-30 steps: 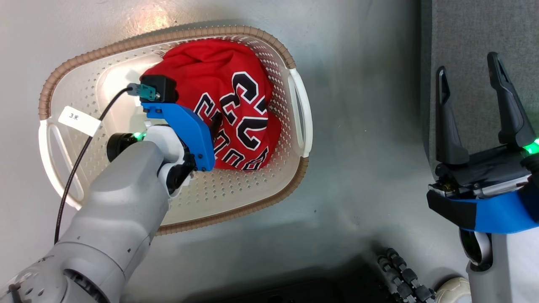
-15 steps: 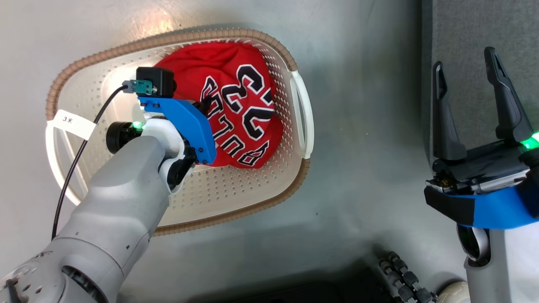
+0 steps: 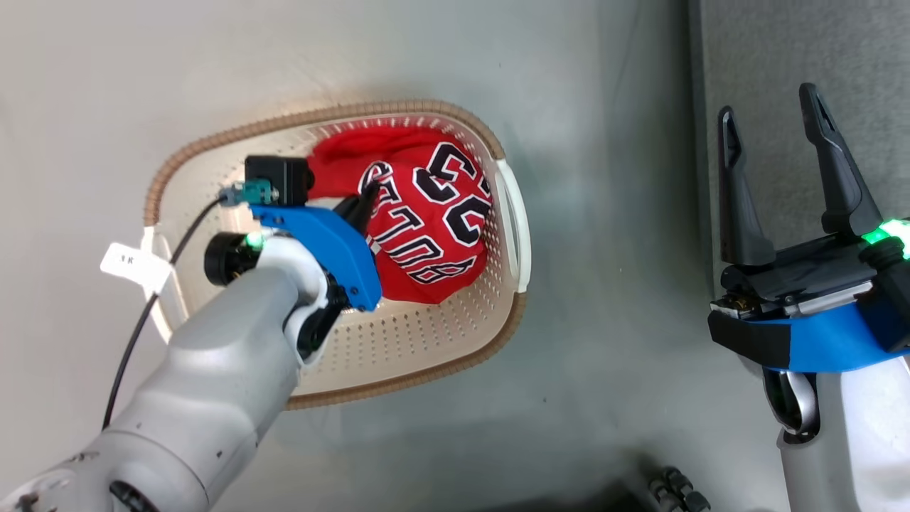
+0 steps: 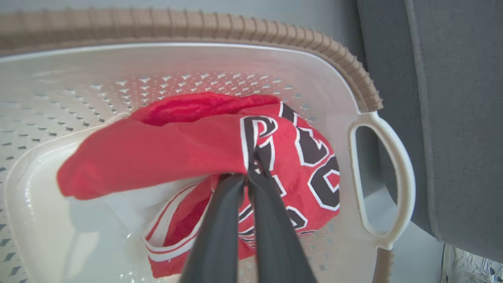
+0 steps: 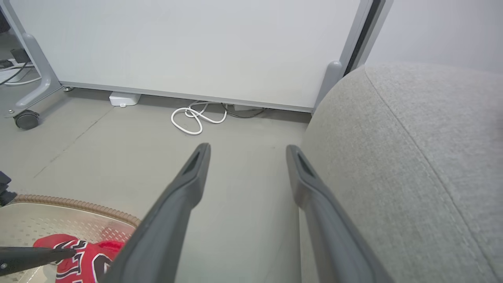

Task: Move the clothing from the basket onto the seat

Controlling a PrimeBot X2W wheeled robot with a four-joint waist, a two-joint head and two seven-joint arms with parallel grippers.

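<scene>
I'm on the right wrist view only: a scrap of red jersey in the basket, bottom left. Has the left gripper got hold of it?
Observer: Yes. In the left wrist view the left gripper is shut on a fold of the jersey, right at the lettering.
Operator: Anything else in there?
Observer: A red piece with white trim shows beneath the jersey.
Operator: Which side of the basket faces the seat?
Observer: The basket has a white side handle turned toward the seat.
</scene>
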